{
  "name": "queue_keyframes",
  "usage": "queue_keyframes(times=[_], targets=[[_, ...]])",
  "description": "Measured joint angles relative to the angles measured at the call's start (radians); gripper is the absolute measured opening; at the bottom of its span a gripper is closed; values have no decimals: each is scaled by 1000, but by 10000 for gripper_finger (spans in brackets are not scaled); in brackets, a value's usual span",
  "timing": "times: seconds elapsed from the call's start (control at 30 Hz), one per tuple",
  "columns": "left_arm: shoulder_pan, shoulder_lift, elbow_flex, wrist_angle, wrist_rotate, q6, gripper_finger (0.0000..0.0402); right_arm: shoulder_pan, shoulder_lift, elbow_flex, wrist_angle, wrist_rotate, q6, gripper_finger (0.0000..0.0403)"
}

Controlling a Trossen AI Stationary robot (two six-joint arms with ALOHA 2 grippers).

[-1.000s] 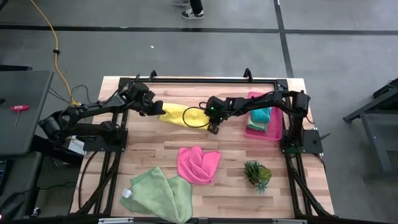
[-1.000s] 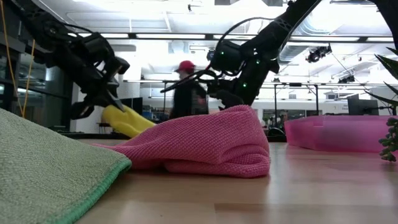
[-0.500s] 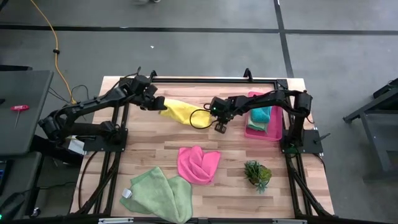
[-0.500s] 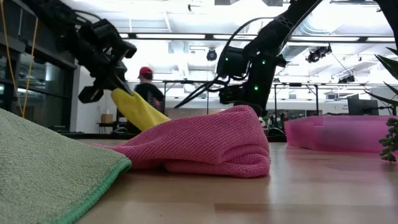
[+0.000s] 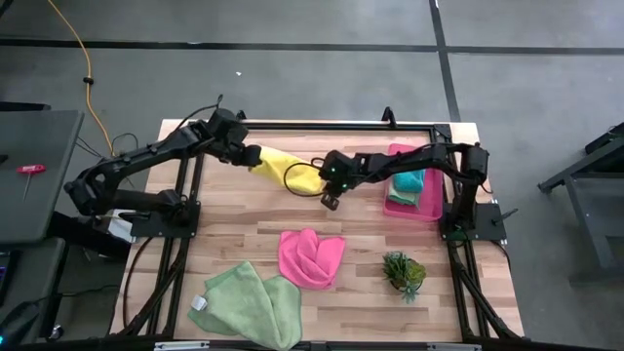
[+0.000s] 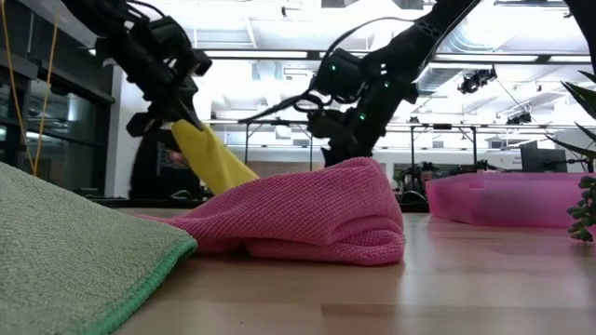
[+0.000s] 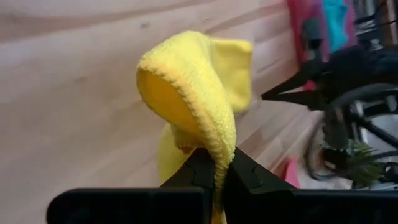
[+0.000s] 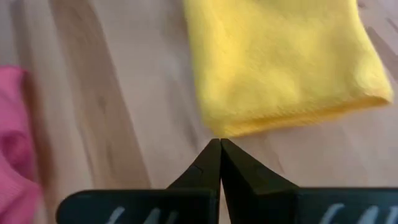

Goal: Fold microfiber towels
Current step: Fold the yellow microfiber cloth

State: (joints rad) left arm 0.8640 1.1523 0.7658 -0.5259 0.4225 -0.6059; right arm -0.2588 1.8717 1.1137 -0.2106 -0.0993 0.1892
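Yellow towel, lifted at table's far side

Left gripper (image 7: 217, 177) pinched tight on yellow towel (image 5: 281, 170) edge (raised, rest trailing on table (image 5: 234, 234)); right gripper (image 8: 219, 149) closed, empty, tips just beside the towel's folded edge; pink towel (image 5: 310, 257) mid-table

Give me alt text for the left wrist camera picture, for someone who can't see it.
The left gripper is shut on an edge of the yellow towel, which arches up off the wooden table. Beyond it are the right gripper and the pink tray.
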Motion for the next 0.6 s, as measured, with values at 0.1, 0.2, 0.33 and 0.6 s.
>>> queue_keyframes(times=[0.1,0.2,0.33,0.6], targets=[[-27,47,0,4,-13,0,0,13,0,0,35,-9,18,0],[-50,88,0,35,-40,-2,0,24,0,0,55,-5,16,0],[-70,135,0,142,-48,-41,0,27,0,0,86,53,32,0],[-120,233,0,284,-46,-118,0,11,0,0,166,115,46,0]])
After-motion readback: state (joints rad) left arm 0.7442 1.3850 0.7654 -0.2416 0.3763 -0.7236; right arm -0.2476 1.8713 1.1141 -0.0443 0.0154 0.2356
